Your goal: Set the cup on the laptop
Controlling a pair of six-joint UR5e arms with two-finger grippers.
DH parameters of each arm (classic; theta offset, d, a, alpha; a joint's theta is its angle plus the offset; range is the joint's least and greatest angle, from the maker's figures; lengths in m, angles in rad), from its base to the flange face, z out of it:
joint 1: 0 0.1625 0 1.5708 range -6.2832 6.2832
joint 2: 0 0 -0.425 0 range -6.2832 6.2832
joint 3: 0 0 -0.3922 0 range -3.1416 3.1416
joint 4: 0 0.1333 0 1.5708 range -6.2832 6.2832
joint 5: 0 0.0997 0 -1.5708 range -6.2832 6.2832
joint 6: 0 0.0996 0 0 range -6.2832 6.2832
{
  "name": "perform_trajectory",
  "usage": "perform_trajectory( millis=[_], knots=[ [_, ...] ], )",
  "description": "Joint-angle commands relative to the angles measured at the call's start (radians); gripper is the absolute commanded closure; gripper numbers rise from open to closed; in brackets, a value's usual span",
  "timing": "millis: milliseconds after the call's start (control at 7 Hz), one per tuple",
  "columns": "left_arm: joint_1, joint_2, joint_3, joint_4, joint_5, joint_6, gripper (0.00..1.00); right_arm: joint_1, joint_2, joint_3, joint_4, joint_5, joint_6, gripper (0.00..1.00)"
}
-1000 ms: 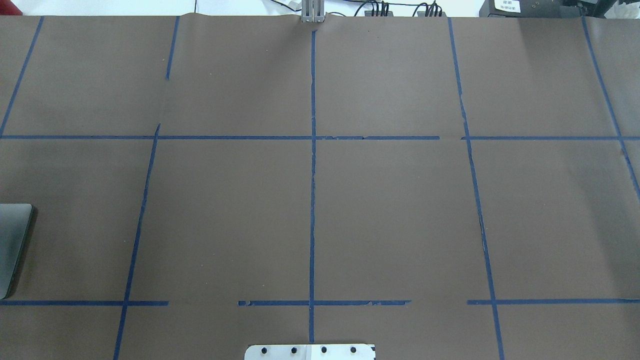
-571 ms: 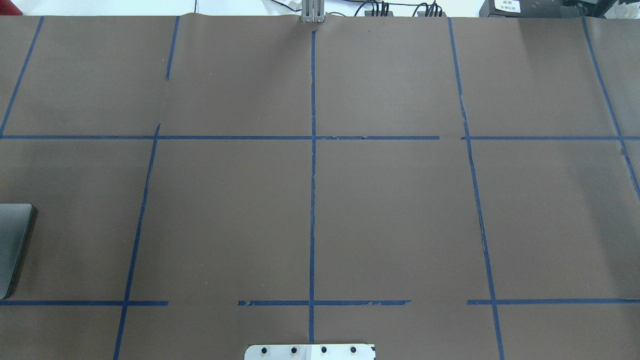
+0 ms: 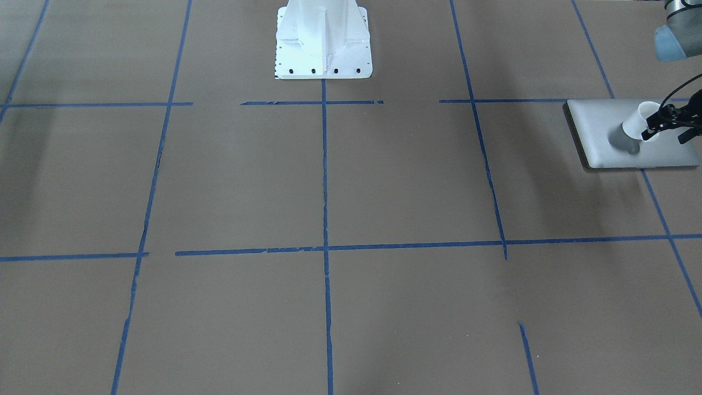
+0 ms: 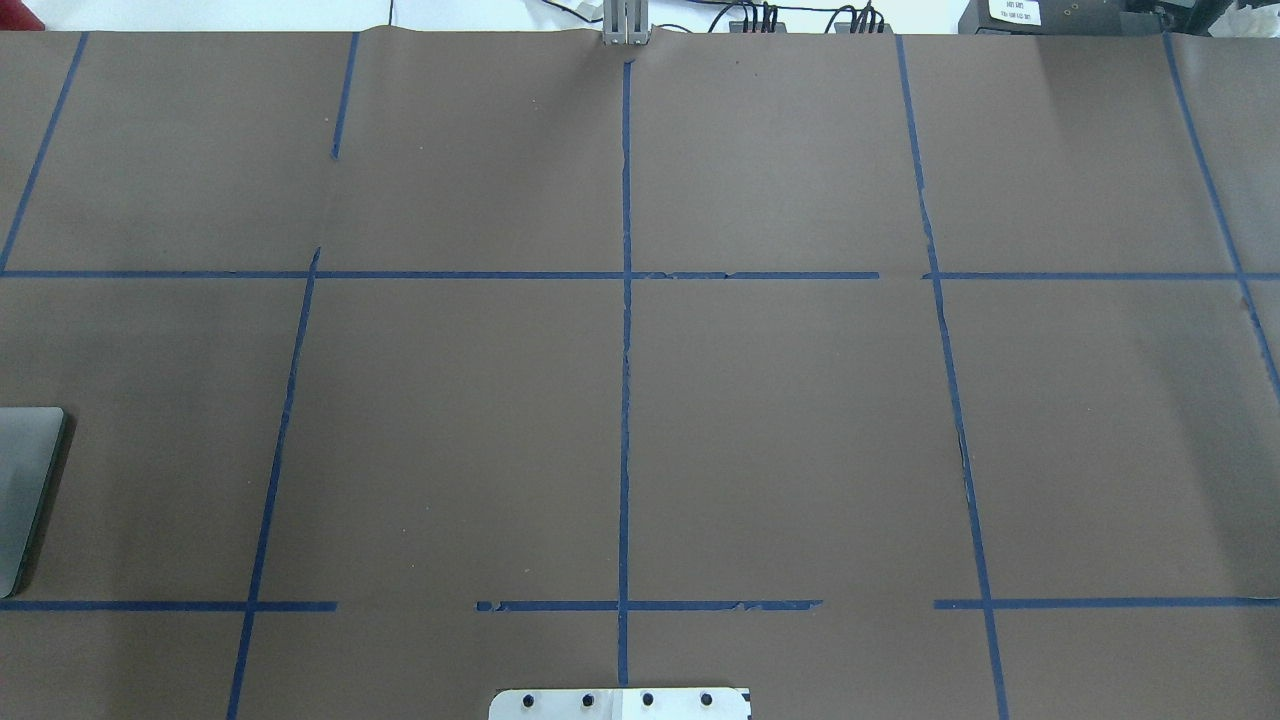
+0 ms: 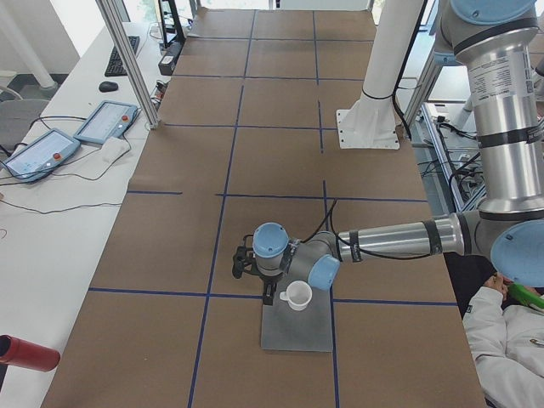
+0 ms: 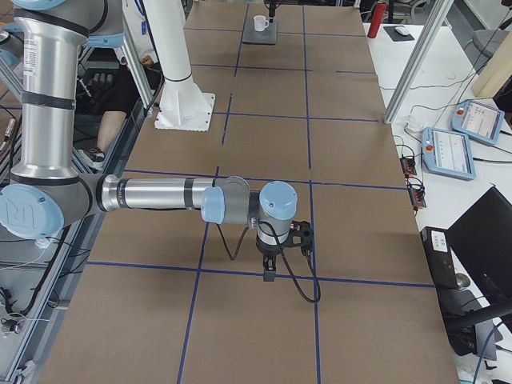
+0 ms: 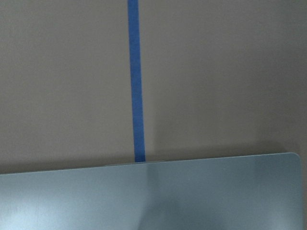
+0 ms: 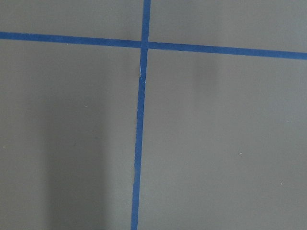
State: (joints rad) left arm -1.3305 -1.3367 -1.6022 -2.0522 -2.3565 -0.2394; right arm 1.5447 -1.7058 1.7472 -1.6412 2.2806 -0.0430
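Observation:
The silver-grey laptop (image 3: 598, 126) lies closed at the table's end on my left; only its corner shows in the overhead view (image 4: 25, 480). The white cup (image 3: 636, 122) stands upright on the laptop's lid (image 5: 297, 327), handle away from the robot (image 5: 297, 295). My left gripper (image 3: 669, 129) is over the laptop beside and above the cup, its jaws apart and holding nothing. The left wrist view shows only the laptop's edge (image 7: 153, 196) and brown table. My right gripper (image 6: 270, 268) hangs over bare table far from the cup (image 6: 260, 22); I cannot tell whether it is open.
The white robot base (image 3: 322, 44) stands at the table's near edge. The brown table carries a blue tape grid (image 4: 625, 300). Two teach pendants (image 5: 106, 121) and a red bottle (image 5: 25, 353) lie off the table's far side. A person (image 5: 501, 340) sits near the robot.

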Motion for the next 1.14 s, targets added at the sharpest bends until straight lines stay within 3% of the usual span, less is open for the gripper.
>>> perform_trajectory(
  millis=[0,143,1000],
  knots=[
    [-0.184,-0.007,-0.131,0.366,0.013,0.351,0.0,0.0,0.0,0.0,0.0,0.0,0.0,0.0],
    [-0.237,-0.009,-0.171,0.448,0.045,0.427,0.0,0.0,0.0,0.0,0.0,0.0,0.0,0.0],
    [-0.242,-0.004,-0.193,0.438,0.051,0.402,0.0,0.0,0.0,0.0,0.0,0.0,0.0,0.0]
  ],
)
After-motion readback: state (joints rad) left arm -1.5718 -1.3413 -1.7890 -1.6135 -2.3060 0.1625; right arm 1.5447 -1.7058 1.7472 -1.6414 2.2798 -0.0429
